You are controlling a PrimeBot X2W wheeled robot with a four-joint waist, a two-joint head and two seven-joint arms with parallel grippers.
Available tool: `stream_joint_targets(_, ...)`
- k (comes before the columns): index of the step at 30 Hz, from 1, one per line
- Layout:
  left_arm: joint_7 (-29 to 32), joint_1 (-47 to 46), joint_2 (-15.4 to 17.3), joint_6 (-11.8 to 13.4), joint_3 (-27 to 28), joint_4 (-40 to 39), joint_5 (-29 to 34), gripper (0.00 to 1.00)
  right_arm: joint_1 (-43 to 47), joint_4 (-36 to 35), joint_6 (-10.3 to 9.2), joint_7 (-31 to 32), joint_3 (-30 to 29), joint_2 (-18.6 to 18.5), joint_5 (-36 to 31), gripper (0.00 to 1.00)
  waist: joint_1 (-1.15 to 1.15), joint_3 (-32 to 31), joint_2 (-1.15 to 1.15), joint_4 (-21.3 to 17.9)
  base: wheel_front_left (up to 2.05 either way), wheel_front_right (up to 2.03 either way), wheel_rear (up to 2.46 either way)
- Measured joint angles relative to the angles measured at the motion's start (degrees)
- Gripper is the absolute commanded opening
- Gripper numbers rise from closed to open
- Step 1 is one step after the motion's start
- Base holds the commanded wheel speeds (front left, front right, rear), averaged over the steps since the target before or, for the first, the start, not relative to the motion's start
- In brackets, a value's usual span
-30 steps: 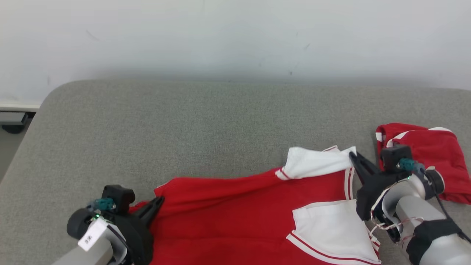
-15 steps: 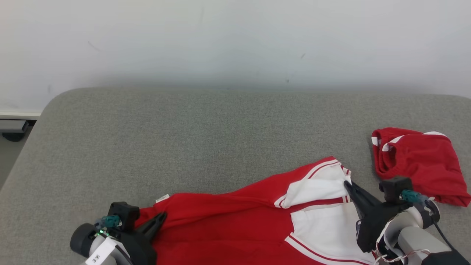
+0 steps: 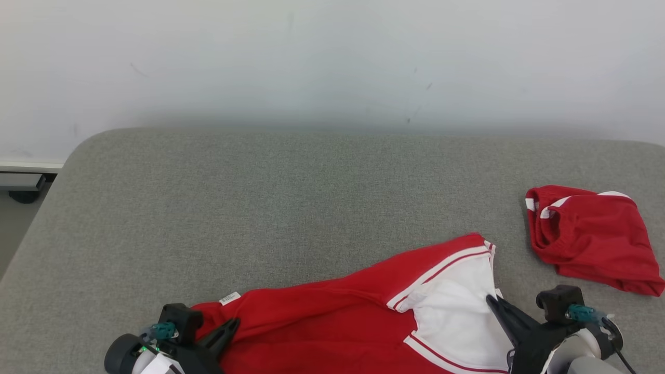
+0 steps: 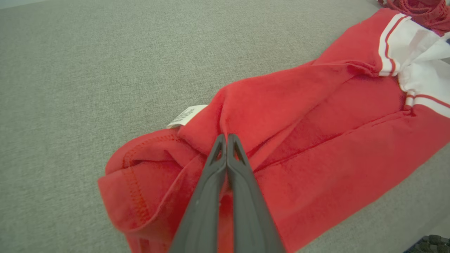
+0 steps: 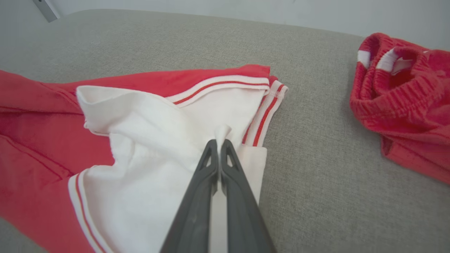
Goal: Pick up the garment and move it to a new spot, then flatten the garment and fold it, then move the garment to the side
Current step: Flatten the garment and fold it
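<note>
1. Shows the red-and-white garment (image 3: 337, 322) stretched along the near edge of the grey padded surface (image 3: 291, 208).
2. Has the left gripper (image 3: 231, 326) jaws pressed together, pinching its red hem end.
3. Has the right gripper (image 3: 491, 300) jaws pinching a white fold beside the striped trim.
4. Shows 1 crumpled red piece (image 3: 592, 239) apart, far right.

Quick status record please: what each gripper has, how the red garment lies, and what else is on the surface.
surface: grey woven padded surface
garment: red fleece garment with white striped-trim panels, stretched between the grippers near the front edge, wrinkled, not flat
left arm: left gripper shut on the red hem end, beside the white care label
right arm: right gripper shut on a pinch of the white panel
other item: second red bunched garment with white trim, lying apart to the right
fold: not yet done
</note>
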Motion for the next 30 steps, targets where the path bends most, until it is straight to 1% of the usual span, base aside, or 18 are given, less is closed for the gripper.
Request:
stream_joint_targets(4, 0.0, 1.1, 0.1, 0.0, 0.4, 0.0, 0.2, 0.00, 0.4, 0.0, 0.00, 0.2, 1.1, -0.6, 0.0, 0.00, 0.00, -0.2, 0.00, 0.1, 0.00, 0.00, 0.00)
stream_joint_targets(15, 0.0, 2.0, -0.1, 0.5, 1.9, 0.1, 0.5, 0.00, 2.0, -1.0, 0.00, 0.6, 2.6, -0.4, 1.0, 0.00, 0.00, -0.7, 0.00, 0.1, 0.00, 0.00, 0.00)
stream_joint_targets(16, 0.0, 2.0, -0.1, 0.5, 2.0, 0.2, 0.5, 0.04, 2.2, -1.0, 0.00, 0.8, 2.7, -0.3, 1.0, 0.00, 0.01, -0.7, 0.00, 0.1, 0.00, 0.00, 0.00)
stream_joint_targets(17, 0.0, 2.0, -0.1, 0.5, 2.2, 0.4, 0.5, 0.27, 2.4, -0.9, 0.00, 1.2, 2.9, -0.1, 1.2, 0.00, 0.01, -0.8, 0.00, 0.0, 0.00, 0.00, 0.00)
stream_joint_targets(18, 0.0, 2.1, -0.1, 0.5, 2.3, 0.6, 0.5, 0.42, 2.4, -0.9, 0.00, 1.2, 2.9, 0.0, 1.6, 0.14, 0.01, -0.8, 0.00, 0.0, 0.00, 0.00, 0.00)
stream_joint_targets(19, 0.0, 2.2, -0.1, 0.7, 2.6, 0.6, 0.5, 0.91, 2.4, -0.9, 0.00, 1.2, 2.9, 0.1, 1.9, 0.73, 0.00, -0.9, 0.00, -0.1, 0.00, 0.00, 0.00)
stream_joint_targets(20, 0.0, 2.4, -0.1, 1.0, 2.8, 0.5, 0.5, 1.00, 2.4, -1.0, 0.00, 1.2, 2.9, 0.1, 2.1, 1.00, 0.00, -0.9, 0.00, -0.1, 0.00, 0.00, 0.00)
stream_joint_targets(27, 0.0, 4.5, -0.1, 1.5, 5.0, -0.7, 0.4, 1.00, 2.6, -2.8, 0.00, 1.1, 1.3, -1.1, 4.7, 1.00, 0.00, -1.9, 0.00, -0.2, 0.00, 0.00, 0.00)
stream_joint_targets(30, 0.0, 5.1, 0.2, 2.3, 6.5, -2.1, 0.4, 1.00, 3.5, -4.2, 0.00, 0.9, 0.2, -1.6, 6.0, 1.00, 0.00, -2.5, 0.01, 0.0, 0.00, 0.00, 0.00)
